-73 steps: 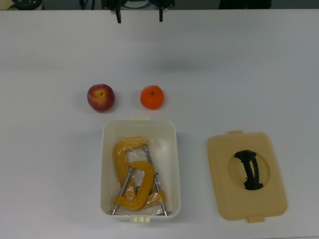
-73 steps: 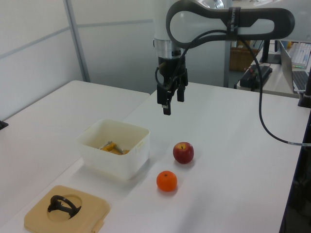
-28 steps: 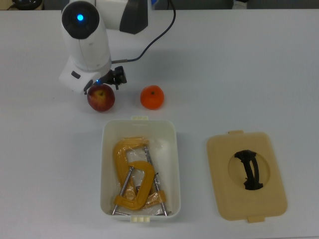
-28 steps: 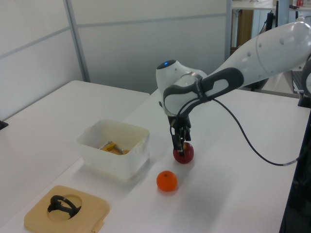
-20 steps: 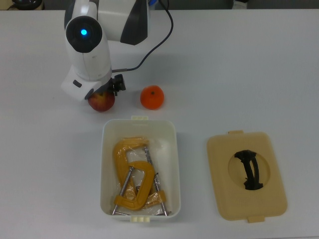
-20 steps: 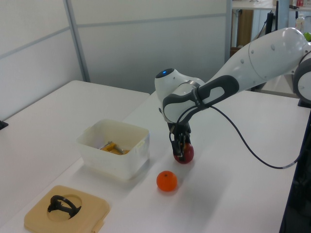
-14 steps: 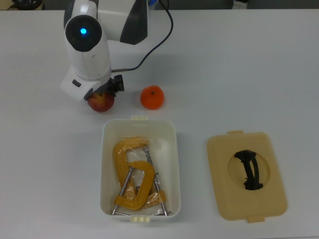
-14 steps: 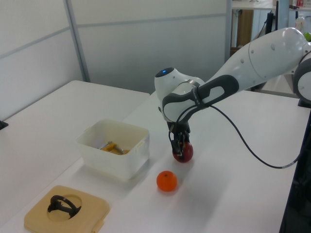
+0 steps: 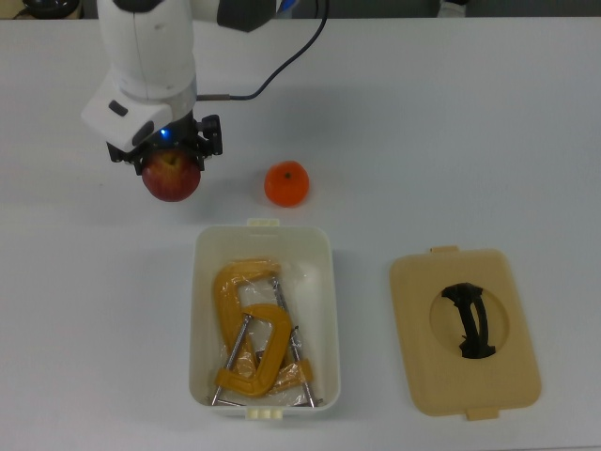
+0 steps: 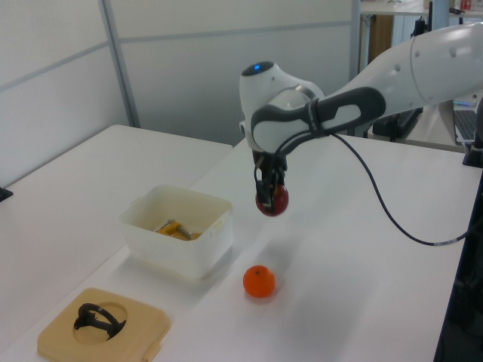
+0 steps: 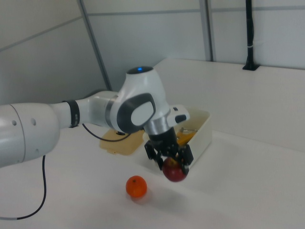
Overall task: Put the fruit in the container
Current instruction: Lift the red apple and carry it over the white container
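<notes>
My gripper (image 9: 169, 160) (image 10: 269, 194) (image 11: 172, 164) is shut on the red apple (image 9: 172, 176) (image 10: 272, 200) (image 11: 175, 172) and holds it in the air, well above the table. The orange fruit (image 9: 286, 183) (image 10: 259, 281) (image 11: 136, 186) rests on the table, to the apple's right in the top view. The white container (image 9: 201, 282) (image 10: 176, 241) (image 11: 204, 131) stands open below both fruits in the top view, with yellow C-clamps (image 9: 249, 324) inside.
A tan lid with a black handle (image 9: 465, 329) (image 10: 98, 324) lies flat to the right of the container in the top view. My white arm (image 9: 150, 47) reaches in from the top view's upper left, trailing a black cable (image 9: 291, 61).
The gripper came down from the far edge, shut on the apple and has now lifted it off the table, shifting slightly to the top view's left. The orange has not moved.
</notes>
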`<state>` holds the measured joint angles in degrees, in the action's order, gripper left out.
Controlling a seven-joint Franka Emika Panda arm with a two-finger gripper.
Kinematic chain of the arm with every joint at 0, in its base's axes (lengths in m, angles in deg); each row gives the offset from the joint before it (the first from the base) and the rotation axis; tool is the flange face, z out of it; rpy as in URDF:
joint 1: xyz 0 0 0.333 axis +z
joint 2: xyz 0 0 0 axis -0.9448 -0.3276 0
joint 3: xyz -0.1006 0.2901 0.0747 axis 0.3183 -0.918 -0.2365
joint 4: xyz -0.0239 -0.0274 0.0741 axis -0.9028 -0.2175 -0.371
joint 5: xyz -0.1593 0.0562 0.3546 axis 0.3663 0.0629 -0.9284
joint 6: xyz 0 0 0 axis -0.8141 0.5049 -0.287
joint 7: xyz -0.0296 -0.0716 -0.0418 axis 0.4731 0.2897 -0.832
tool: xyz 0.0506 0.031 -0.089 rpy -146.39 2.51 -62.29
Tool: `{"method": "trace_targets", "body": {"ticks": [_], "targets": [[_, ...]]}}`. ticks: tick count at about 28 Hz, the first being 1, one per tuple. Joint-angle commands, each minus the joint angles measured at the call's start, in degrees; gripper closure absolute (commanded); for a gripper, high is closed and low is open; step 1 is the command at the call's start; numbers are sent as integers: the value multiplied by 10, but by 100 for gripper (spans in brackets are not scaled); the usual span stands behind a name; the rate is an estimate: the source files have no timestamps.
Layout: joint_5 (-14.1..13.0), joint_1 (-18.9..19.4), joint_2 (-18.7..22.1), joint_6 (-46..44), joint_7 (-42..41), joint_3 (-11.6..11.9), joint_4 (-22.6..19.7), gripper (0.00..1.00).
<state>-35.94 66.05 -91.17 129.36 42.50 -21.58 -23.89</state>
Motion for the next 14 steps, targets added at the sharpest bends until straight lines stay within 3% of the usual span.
{"method": "trace_targets", "body": {"ticks": [1,8,14], "targets": [[11,5,4,-19,29,-1,42,63],[7,8,-5,-3,78,-2,76,63],[12,9,-26,145,156,-38,73,62]]}}
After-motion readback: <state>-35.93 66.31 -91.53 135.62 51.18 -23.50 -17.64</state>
